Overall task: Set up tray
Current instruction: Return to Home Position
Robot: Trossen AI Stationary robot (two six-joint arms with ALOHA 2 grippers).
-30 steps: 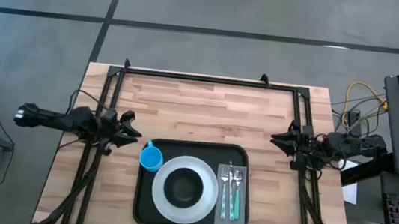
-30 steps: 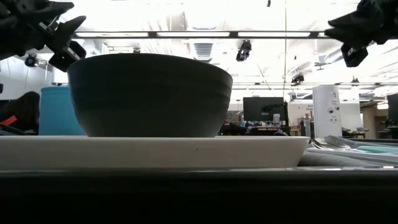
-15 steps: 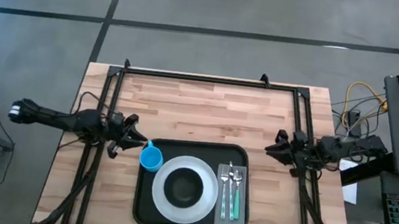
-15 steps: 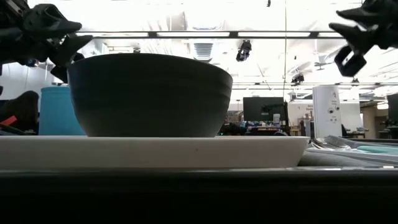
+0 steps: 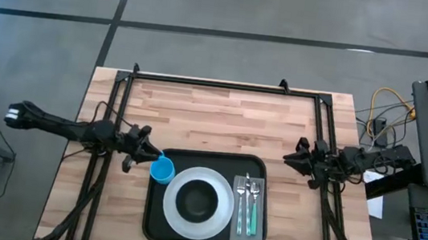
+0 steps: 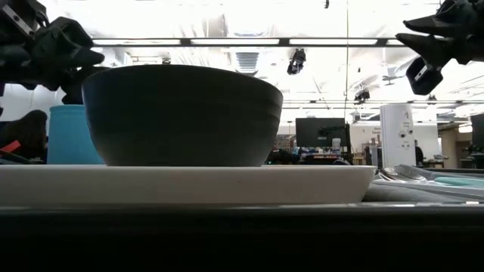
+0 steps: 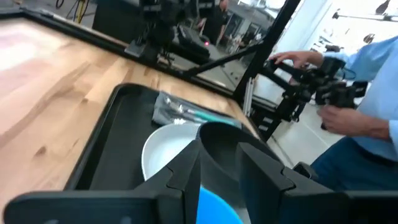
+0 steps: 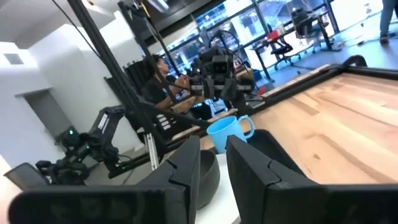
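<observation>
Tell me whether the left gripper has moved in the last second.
Yes. In the high view the left gripper has shifted toward the blue cup at the far left corner of the tray, and is now close beside it.

Light wood-plank tabletop (image 5: 222, 117) is carrying a black tray (image 5: 153, 215) at its near-middle edge. Black metal frame (image 5: 218, 82) is running along the far edge and both sides. Blue cup (image 5: 162, 169) is sitting at the tray's far-left corner, on tray or wood unclear.
</observation>
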